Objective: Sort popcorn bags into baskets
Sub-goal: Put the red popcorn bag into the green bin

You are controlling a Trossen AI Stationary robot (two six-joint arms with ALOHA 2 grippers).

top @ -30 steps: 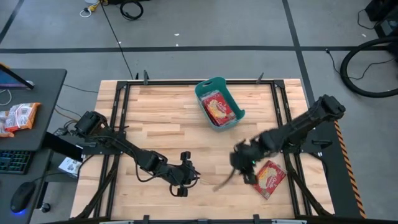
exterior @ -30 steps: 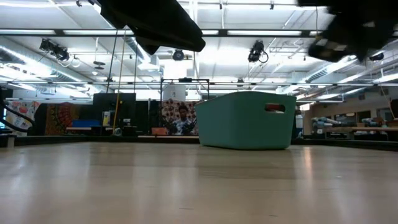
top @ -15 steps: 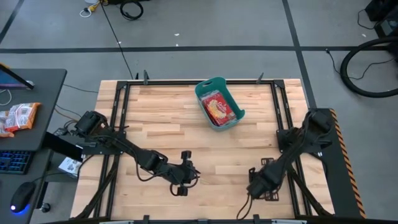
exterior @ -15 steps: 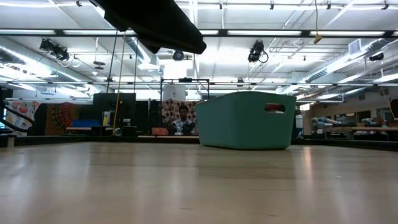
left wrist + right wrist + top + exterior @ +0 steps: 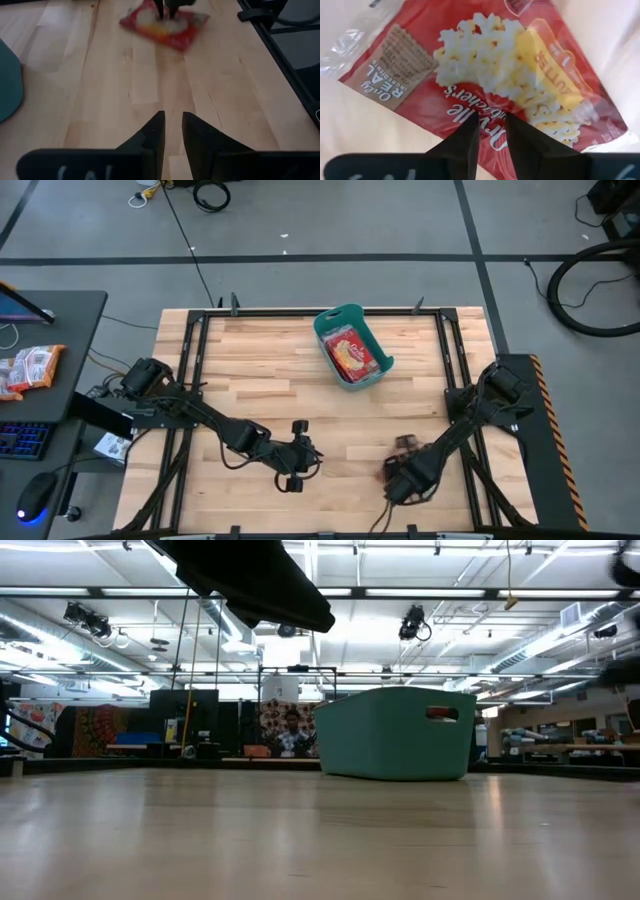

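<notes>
One red popcorn bag (image 5: 162, 24) moves with my right gripper at the table's front right; in the right wrist view it fills the picture (image 5: 485, 65). My right gripper (image 5: 491, 120) points down at the middle of this bag, its fingers a narrow gap apart; in the high view (image 5: 400, 478) the arm hides the bag. My left gripper (image 5: 171, 117) hovers over bare wood near the front middle (image 5: 297, 470), narrowly open and holding nothing. The teal basket (image 5: 385, 365) stands at the far middle with a popcorn bag (image 5: 350, 352) inside. My right gripper comes from above, pointing down, and its two fingertips (image 5: 161, 10) stand on the bag's printed face near the middle (image 5: 490, 107). Red film shows in the gap between them. The bag moves along with the gripper. Whether a fold is pinched cannot be seen.
The basket's tall wall (image 5: 395, 733) blocks the far middle in the low view, and its edge shows in the left wrist view (image 5: 7, 80). An orange-and-white snack packet (image 5: 30, 368) lies on the desk beyond the table's left edge. Bare wood stretches between the two grippers.
My right gripper has swung from the table's middle right toward the near edge, sunk down and tipped over until it points straight down onto the bag. The bag, seen open on the table before, is now under the arm in the high view.
</notes>
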